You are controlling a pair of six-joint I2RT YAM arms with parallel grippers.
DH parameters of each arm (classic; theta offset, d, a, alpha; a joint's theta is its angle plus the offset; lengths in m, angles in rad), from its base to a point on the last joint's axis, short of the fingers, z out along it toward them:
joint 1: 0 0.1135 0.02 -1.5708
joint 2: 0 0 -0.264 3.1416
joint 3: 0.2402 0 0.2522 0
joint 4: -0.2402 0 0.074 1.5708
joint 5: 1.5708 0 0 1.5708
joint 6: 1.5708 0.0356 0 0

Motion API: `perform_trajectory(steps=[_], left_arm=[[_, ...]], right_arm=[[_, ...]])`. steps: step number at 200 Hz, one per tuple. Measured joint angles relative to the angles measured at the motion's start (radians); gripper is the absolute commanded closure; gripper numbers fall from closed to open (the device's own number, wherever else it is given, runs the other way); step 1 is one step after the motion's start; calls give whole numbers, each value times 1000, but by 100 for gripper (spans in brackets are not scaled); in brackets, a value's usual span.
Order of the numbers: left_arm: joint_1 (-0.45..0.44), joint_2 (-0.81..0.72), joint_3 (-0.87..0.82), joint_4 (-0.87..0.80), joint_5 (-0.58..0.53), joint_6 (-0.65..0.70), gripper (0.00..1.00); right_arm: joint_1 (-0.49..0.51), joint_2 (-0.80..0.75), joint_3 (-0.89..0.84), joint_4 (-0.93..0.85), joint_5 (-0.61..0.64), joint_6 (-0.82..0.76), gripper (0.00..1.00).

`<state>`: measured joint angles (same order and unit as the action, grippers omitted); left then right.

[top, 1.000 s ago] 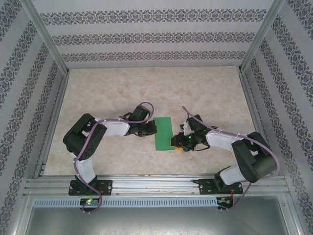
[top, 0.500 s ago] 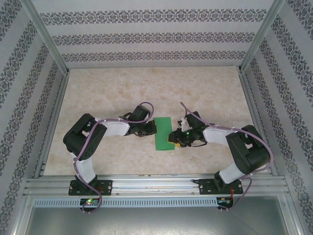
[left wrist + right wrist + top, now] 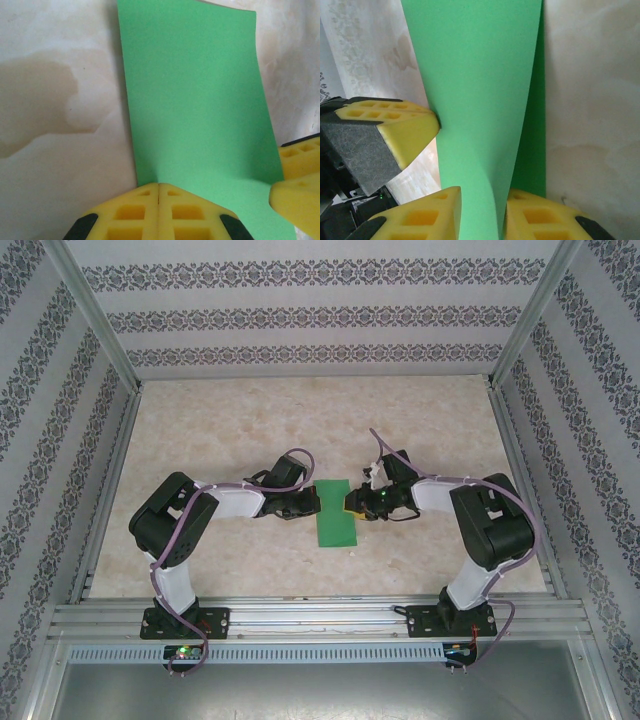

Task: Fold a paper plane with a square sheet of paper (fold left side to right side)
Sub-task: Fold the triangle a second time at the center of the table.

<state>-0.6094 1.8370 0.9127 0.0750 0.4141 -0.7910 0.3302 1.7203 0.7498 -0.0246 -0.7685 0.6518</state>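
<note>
Left gripper (image 3: 158, 186): jaws closed together, tips at the left edge of the square sheet of paper (image 3: 336, 518). Right gripper (image 3: 482, 194): jaws narrowly apart, astride the sheet's lifted upper layer at its right edge. The sheet lies doubled on the table (image 3: 300, 420).

No readable text or labels appear anywhere.

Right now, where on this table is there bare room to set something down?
Bare room: the far half of the table, up to the back wall, and a narrower band between the green sheet and the near rail. Crowded: mid-table, where the left end effector and right end effector meet at the sheet.
</note>
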Motion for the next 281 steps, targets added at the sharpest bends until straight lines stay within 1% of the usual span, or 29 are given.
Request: perform_trajectory(steps=[58,80,86,92,113,135,170,183,197,224,243,256,281], left_arm=[[0,-2,-1,0,0,0,100],[0,-3,-1,-1,-1,2,91],[0,-5,-1,-5,-1,6,87],[0,-8,-1,-12,-4,14,83],[-5,-38,0,-48,-25,40,76],[-6,-108,-6,-87,-53,70,72],[-27,-297,-47,-133,-121,147,67],[-58,-362,-62,-151,-153,179,65],[-111,-418,-79,-166,-185,210,62],[-259,-456,-89,-197,-256,265,55],[-364,-439,-78,-220,-303,303,50],[-426,-398,-44,-245,-335,332,48],[-495,-285,59,-283,-396,380,46]], right_arm=[[-27,17,5,0,-30,-26,89],[-34,17,5,-1,-38,-30,96],[-34,16,5,-1,-41,-30,97],[-34,16,5,-1,-43,-30,98],[-34,10,5,-7,-47,-30,100],[-34,-13,-4,-17,-48,-26,100],[-34,-59,-31,-24,-43,8,100],[-34,-80,-45,-24,-37,31,100],[-34,-101,-57,-23,-31,58,100],[-33,-136,-77,-15,-17,110,100],[-33,-155,-89,-12,-5,137,100],[-33,-160,-92,-8,-2,150,100],[-31,-160,-94,-7,8,164,100]])
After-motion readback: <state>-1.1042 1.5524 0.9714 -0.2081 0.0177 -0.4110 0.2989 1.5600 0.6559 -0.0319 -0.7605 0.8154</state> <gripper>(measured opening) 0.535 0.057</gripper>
